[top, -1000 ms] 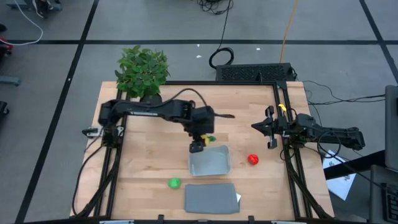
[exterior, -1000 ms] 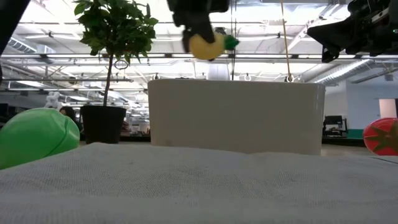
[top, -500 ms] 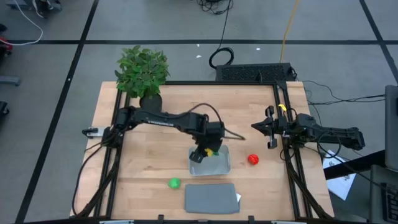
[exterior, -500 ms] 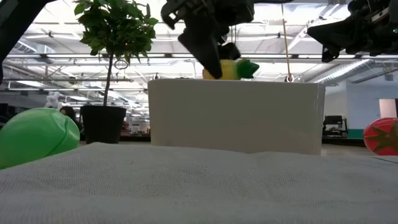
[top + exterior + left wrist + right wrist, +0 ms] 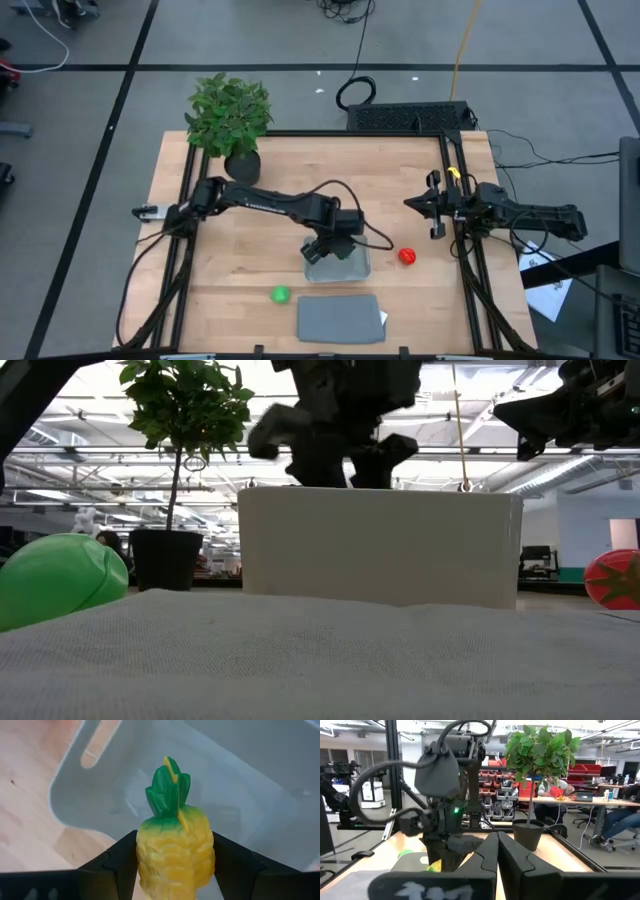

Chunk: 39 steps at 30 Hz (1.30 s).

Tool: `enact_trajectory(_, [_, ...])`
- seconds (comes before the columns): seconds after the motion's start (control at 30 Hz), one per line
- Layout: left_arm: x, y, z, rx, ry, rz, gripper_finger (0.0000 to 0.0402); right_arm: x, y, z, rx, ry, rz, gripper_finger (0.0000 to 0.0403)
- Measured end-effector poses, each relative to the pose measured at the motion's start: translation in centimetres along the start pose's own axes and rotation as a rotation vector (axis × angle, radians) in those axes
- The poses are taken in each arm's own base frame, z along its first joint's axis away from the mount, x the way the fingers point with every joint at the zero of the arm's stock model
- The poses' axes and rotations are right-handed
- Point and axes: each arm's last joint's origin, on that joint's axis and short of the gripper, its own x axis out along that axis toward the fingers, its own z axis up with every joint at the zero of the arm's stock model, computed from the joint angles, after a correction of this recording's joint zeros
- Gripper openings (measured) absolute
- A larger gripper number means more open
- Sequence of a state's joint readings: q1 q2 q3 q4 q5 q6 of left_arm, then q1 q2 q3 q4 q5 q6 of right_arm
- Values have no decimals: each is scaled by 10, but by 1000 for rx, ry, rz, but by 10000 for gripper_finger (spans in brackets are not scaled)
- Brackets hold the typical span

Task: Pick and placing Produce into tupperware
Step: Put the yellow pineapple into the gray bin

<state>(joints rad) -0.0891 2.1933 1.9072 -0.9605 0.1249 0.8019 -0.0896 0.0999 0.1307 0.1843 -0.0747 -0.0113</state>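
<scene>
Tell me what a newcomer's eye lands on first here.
The yellow toy pineapple with a green crown, clamped in the left pincer just above the light grey-blue plastic tray mid-table. Next, the round red toy piece right of the tray and the round green one front-left.

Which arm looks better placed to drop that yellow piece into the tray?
The left. Its gripper already holds the yellow piece over the tray; the right gripper waits by the table's edge.

Three produce pieces: yellow [image 5: 175, 852], red [image 5: 407, 256], green [image 5: 280, 294]; one tupperware [image 5: 357, 266]; one folded cloth; one plant [image 5: 229, 113]
</scene>
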Motion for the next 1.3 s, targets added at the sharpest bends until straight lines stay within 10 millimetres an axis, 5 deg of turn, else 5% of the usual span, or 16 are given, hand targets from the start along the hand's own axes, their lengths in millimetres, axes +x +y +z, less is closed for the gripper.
enact_trajectory(0.23, [6,0,-2,-130,12,-15,214,1,0,-2,1,19,0,0])
enact_trajectory(0.87, [4,-12,7,-855,28,-60,214,3,0,-3,1,38,0,0])
enact_trajectory(1.3, [10,-28,18,-841,62,5,214,3,0,-4,2,38,0,0])
